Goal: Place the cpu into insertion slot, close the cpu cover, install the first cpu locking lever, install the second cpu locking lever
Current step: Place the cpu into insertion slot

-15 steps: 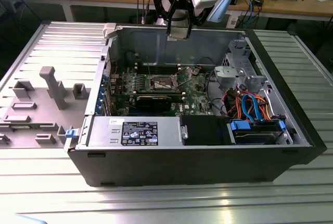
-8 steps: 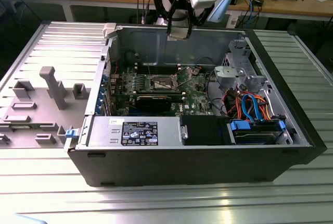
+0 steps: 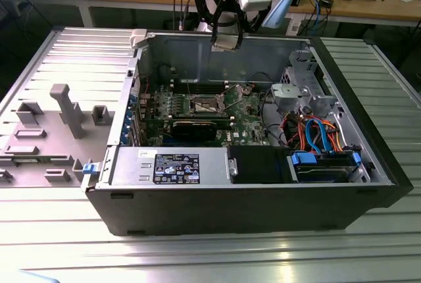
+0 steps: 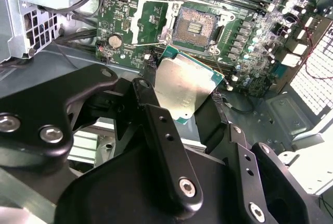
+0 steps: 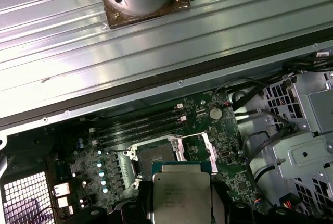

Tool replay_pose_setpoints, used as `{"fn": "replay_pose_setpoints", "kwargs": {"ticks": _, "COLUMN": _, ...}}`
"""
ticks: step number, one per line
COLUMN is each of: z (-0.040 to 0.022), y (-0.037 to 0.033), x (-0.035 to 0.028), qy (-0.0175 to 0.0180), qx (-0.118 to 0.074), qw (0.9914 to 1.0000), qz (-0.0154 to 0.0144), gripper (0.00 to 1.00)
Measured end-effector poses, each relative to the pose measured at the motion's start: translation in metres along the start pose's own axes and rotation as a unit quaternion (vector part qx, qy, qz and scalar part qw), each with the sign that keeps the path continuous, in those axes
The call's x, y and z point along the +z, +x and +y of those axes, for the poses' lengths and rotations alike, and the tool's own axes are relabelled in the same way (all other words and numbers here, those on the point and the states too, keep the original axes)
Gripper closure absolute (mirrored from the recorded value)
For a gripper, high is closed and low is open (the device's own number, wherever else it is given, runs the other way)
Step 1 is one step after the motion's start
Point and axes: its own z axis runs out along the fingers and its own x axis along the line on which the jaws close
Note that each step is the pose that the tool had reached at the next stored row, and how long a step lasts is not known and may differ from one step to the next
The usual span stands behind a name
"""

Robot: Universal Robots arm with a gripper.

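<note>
One end effector (image 4: 181, 104) gripped the cpu (image 4: 188, 81) above the uncovered insertion slot (image 4: 195, 26); placing it likely demanded squared alignment.

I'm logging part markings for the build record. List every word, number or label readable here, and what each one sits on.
Nothing is legible enough to quote.
Black label on the power supply: print too small to read.
White sticker beside it: too small to read.
Metal top of the cpu: faint lines of print, too blurred to read.
Motherboard: markings too small to read.
</note>
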Motion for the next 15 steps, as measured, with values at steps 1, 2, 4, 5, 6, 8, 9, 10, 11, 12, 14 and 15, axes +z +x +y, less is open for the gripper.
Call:
{"fn": "replay_pose_setpoints", "kwargs": {"ticks": 1, "z": 0.0, "y": 0.0, "x": 0.0, "qy": 0.0, "qx": 0.0, "qw": 1.0, "qz": 0.0, "gripper": 0.45}}
{"fn": "replay_pose_setpoints", "kwargs": {"ticks": 2, "z": 0.0, "y": 0.0, "x": 0.0, "qy": 0.0, "qx": 0.0, "qw": 1.0, "qz": 0.0, "gripper": 0.45}}
{"fn": "replay_pose_setpoints", "kwargs": {"ticks": 4, "z": 0.0, "y": 0.0, "x": 0.0, "qy": 0.0, "qx": 0.0, "qw": 1.0, "qz": 0.0, "gripper": 0.45}}
{"fn": "replay_pose_setpoints", "kwargs": {"ticks": 5, "z": 0.0, "y": 0.0, "x": 0.0, "qy": 0.0, "qx": 0.0, "qw": 1.0, "qz": 0.0, "gripper": 0.45}}
{"fn": "replay_pose_setpoints", "kwargs": {"ticks": 6, "z": 0.0, "y": 0.0, "x": 0.0, "qy": 0.0, "qx": 0.0, "qw": 1.0, "qz": 0.0, "gripper": 0.45}}
{"fn": "replay_pose_setpoints", "kwargs": {"ticks": 8, "z": 0.0, "y": 0.0, "x": 0.0, "qy": 0.0, "qx": 0.003, "qw": 0.99999, "qz": -0.0003, "gripper": 0.45}}
{"fn": "replay_pose_setpoints", "kwargs": {"ticks": 9, "z": 0.0, "y": 0.0, "x": 0.0, "qy": -0.0001, "qx": 0.006, "qw": 0.99998, "qz": -0.0006, "gripper": 0.45}}
{"fn": "replay_pose_setpoints", "kwargs": {"ticks": 10, "z": 0.0, "y": 0.0, "x": 0.0001, "qy": -0.0002, "qx": 0.011, "qw": 0.99994, "qz": -0.001, "gripper": 0.45}}
{"fn": "replay_pose_setpoints", "kwargs": {"ticks": 11, "z": 0.0, "y": 0.0, "x": 0.0001, "qy": -0.0003, "qx": 0.016, "qw": 0.99988, "qz": -0.0014, "gripper": 0.45}}
{"fn": "replay_pose_setpoints", "kwargs": {"ticks": 12, "z": 0.0, "y": 0.0, "x": 0.0001, "qy": -0.0004, "qx": 0.021, "qw": 0.99977, "qz": -0.0019, "gripper": 0.45}}
{"fn": "replay_pose_setpoints", "kwargs": {"ticks": 14, "z": 0.0, "y": 0.0, "x": 0.0002, "qy": -0.0005, "qx": 0.032, "qw": 0.99947, "qz": -0.0029, "gripper": 0.45}}
{"fn": "replay_pose_setpoints", "kwargs": {"ticks": 15, "z": 0.0, "y": 0.0, "x": 0.0002, "qy": -0.0006, "qx": 0.035, "qw": 0.99938, "qz": -0.0031, "gripper": 0.45}}
